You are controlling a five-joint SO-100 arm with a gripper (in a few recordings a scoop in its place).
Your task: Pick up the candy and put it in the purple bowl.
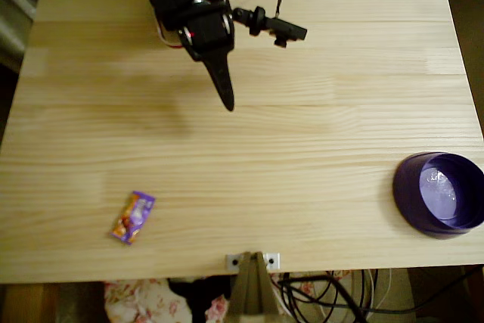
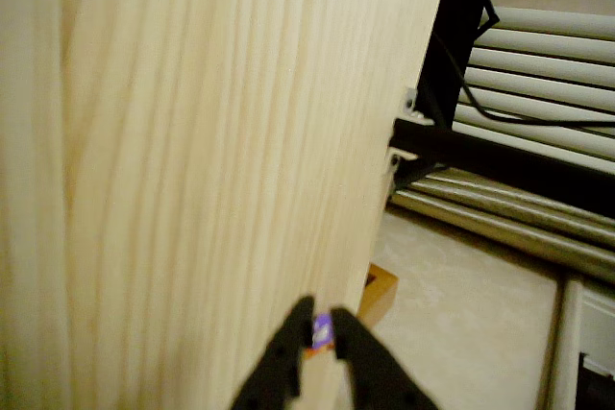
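The purple bowl (image 1: 439,194) is cut off at the overhead view's right edge.

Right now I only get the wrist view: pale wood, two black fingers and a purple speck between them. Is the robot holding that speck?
Observer: No. In the overhead view the candy lies on the table near its bottom-left corner, well apart from the gripper.
Operator: Is there a bowl somewhere?
Observer: Yes, the purple bowl sits at the table's right edge, far across from the candy, and looks empty.
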